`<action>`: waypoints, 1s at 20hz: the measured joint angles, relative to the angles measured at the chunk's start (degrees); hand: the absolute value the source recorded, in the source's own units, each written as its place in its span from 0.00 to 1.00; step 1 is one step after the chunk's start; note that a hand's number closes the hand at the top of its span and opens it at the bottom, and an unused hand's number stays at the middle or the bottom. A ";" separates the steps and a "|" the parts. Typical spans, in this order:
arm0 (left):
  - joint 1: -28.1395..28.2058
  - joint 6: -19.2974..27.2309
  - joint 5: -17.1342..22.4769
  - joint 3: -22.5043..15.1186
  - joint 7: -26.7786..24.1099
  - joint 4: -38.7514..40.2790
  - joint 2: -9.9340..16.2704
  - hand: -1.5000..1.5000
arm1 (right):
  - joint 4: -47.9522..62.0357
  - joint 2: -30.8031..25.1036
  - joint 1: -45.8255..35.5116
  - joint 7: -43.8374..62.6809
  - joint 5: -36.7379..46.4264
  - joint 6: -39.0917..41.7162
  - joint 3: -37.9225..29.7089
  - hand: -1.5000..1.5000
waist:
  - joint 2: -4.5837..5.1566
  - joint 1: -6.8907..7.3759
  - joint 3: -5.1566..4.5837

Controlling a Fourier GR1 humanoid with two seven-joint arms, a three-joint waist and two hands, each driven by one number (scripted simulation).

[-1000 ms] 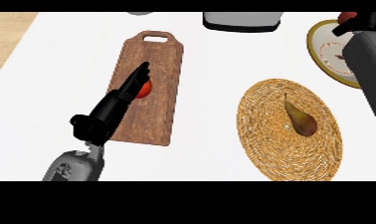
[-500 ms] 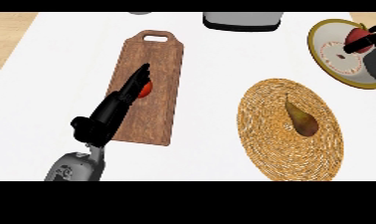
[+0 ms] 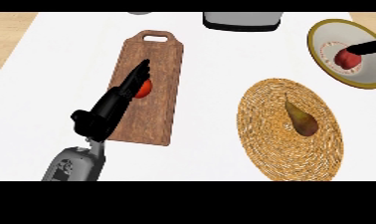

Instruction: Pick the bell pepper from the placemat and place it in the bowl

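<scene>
We judge placing nearly done: the bell pepper (image 3: 345, 58) sits in the bowl (image 3: 311, 44) far right, beneath our right hand (image 3: 361, 48), its grasp untellable; next, release and withdraw, left hand (image 3: 108, 111) lying straight-fingered over the cutting board (image 3: 158, 63).

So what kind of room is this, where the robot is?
Probably a kitchen. A wooden cutting board with a handle lies on a white counter, a woven placemat sits beside it with a pear-like fruit on it, and a bowl stands at the right edge.
</scene>
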 measured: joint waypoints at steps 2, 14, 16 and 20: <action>0.03 0.08 -0.05 0.07 0.26 -0.17 -0.10 0.50 | -1.02 -0.82 0.13 -0.87 -1.13 -2.89 -1.37 0.00 | -0.12 -0.11 0.00; 3.75 0.87 -0.99 0.87 -0.18 -1.79 0.02 0.50 | -8.77 -3.03 9.31 -11.75 -15.73 -12.77 -14.66 0.00 | -1.19 -2.36 -0.14; 3.72 0.80 -0.73 1.30 0.43 -2.02 -0.06 0.50 | -11.42 -2.99 12.50 -13.84 -18.25 -12.88 -16.25 0.00 | -1.39 -2.87 -0.18; 4.60 0.94 -1.49 1.68 -0.92 -0.94 -0.20 0.50 | -18.21 -2.27 20.29 -18.83 -24.11 -11.29 -19.66 0.00 | -1.67 -3.74 -0.25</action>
